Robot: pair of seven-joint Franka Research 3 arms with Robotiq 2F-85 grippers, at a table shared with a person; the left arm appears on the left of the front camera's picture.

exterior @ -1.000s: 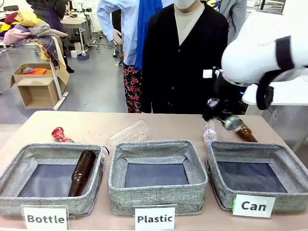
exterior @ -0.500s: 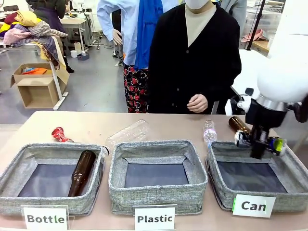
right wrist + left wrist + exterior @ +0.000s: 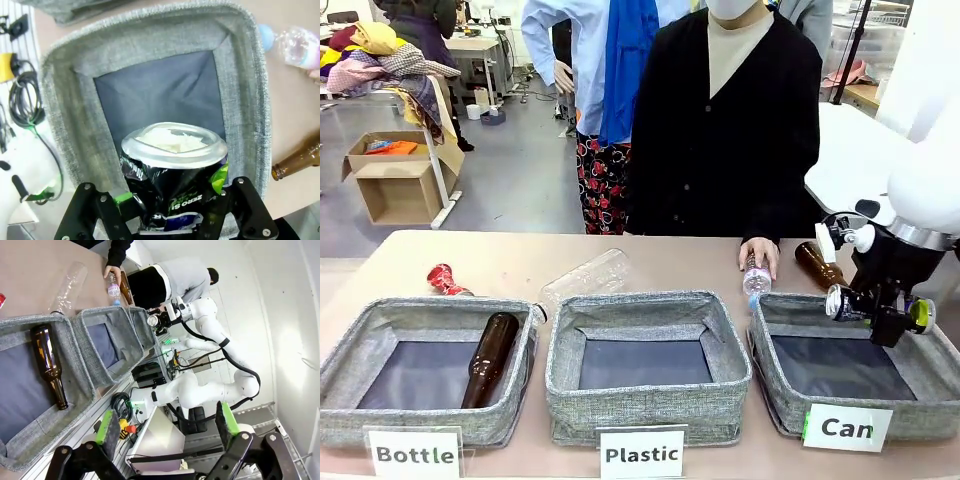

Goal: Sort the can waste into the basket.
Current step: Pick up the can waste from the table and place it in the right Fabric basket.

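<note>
My right gripper (image 3: 880, 312) hangs just above the grey basket (image 3: 920, 345) with the white "Can" label. It is shut on a crushed black can (image 3: 838, 302) with green print. In the right wrist view this black can (image 3: 172, 167) sits between the two fingers (image 3: 95, 210), silver end up, directly over the basket's dark floor (image 3: 165, 95). A crushed red can (image 3: 444, 280) lies on the table at the far left, behind the "Bottle" basket. My left gripper (image 3: 167, 425) stands open and empty, well back from the baskets.
The "Bottle" basket (image 3: 360, 340) holds a brown bottle (image 3: 490, 358). The "Plastic" basket (image 3: 645, 305) is in the middle, with a clear bottle (image 3: 585, 280) lying behind it. The person's hand (image 3: 760, 250) rests on a small plastic bottle (image 3: 756, 278). Another brown bottle (image 3: 817, 266) lies beside it.
My right arm has carried the black can from behind the table's far right down over the "Can" basket. The person's hand has come down onto the small plastic bottle.
</note>
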